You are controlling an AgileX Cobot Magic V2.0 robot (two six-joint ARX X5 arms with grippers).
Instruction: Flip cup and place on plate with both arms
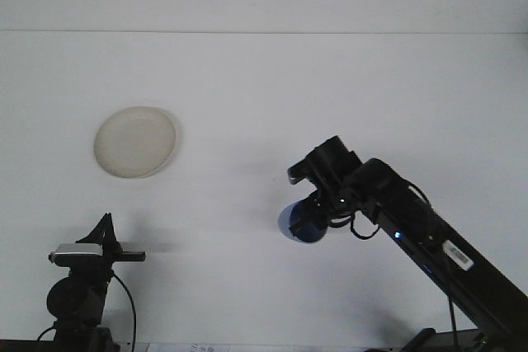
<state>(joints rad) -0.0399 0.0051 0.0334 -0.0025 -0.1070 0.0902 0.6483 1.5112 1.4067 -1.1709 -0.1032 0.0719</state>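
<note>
Evidently the right arm's black gripper (316, 212) was clamped on the small blue plastic cup (300, 223), holding it in the air over the middle of the white desk (264, 96), well to the right of the round cream-coloured plate (135, 142). The cup hung tilted, one round end turned toward the camera and upward, though whether that end was the mouth or the base could not be made out. That attitude fits the turning-over part of the task: carried mid-desk, the cup sat within reach of both arms, which judging by the task would suit a handover or a shared flip. The left arm's black gripper (107, 232) stood low at the near left edge, pointing roughly level, and its state could not be told from this view; it held nothing visible. The plate lay bare on the left half of the desk, flat and apart from both arms, presumably left open as the landing spot. Counted up, one cup, one plate and two arms were in sight, with nothing else on the desk surface.
</note>
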